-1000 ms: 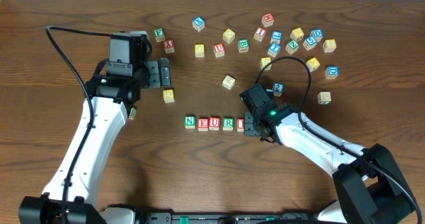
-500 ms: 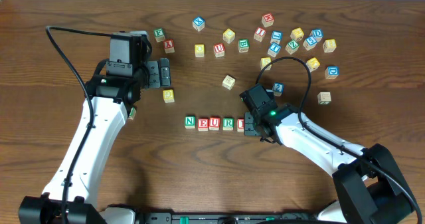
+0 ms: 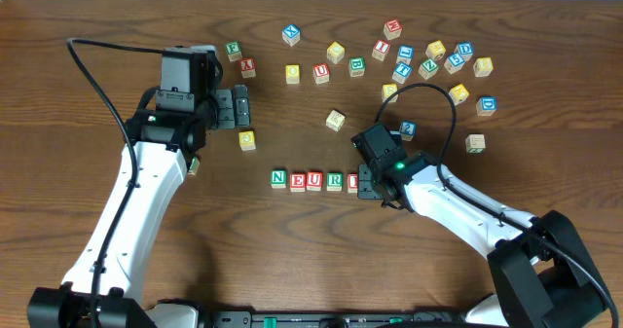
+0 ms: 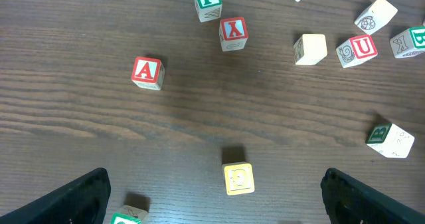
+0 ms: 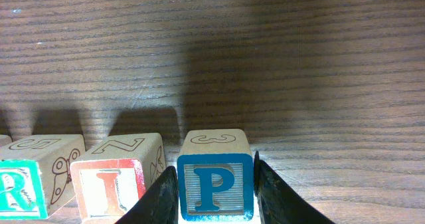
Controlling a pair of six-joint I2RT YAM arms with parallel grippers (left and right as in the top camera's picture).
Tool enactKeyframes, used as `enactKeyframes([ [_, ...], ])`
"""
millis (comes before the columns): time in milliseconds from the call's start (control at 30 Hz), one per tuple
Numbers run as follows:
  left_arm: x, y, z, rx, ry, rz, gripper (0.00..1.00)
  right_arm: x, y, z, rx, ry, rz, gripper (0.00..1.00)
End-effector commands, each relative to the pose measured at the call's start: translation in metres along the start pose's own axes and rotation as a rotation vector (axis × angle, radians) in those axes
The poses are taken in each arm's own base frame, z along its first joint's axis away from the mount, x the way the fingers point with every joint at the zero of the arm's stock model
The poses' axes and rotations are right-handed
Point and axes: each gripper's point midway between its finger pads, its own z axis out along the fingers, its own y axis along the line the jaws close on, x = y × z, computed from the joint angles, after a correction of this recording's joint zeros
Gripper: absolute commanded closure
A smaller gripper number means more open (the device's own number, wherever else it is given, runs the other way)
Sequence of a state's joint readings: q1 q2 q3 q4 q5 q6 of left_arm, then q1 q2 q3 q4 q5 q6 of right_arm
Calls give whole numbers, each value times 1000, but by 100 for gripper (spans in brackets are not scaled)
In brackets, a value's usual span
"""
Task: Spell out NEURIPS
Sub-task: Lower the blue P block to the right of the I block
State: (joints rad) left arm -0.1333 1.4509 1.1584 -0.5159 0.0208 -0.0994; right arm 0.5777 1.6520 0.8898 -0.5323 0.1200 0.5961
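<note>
A row of letter blocks reads N, E, U, R on the table, with a red I block at its right end. My right gripper is opening around a blue P block, set right beside the I block; in the overhead view the right gripper hides the P. My left gripper is open and empty, hovering over a yellow block at the left of the table.
Several loose letter blocks lie scattered along the back right. A red A block, a green F block and a red block lie near my left gripper. A lone block sits mid-table.
</note>
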Motion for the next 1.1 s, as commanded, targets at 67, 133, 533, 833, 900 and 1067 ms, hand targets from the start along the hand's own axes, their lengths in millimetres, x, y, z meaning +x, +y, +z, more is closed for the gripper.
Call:
enactKeyframes([
  [67, -13, 1, -10, -1, -41, 5, 0, 1, 2, -4, -8, -10, 4, 67],
  [133, -13, 1, -10, -1, -41, 5, 0, 1, 2, -4, -8, -10, 4, 67],
  [533, -13, 1, -10, -1, -41, 5, 0, 1, 2, -4, -8, -10, 4, 63],
  [833, -13, 1, -10, -1, -41, 5, 0, 0, 1, -4, -6, -12, 5, 63],
  [900, -13, 1, -10, -1, -41, 5, 0, -1, 1, -4, -5, -14, 5, 63],
  [1067, -13, 1, -10, -1, -41, 5, 0, -3, 2, -5, -7, -16, -3, 63],
])
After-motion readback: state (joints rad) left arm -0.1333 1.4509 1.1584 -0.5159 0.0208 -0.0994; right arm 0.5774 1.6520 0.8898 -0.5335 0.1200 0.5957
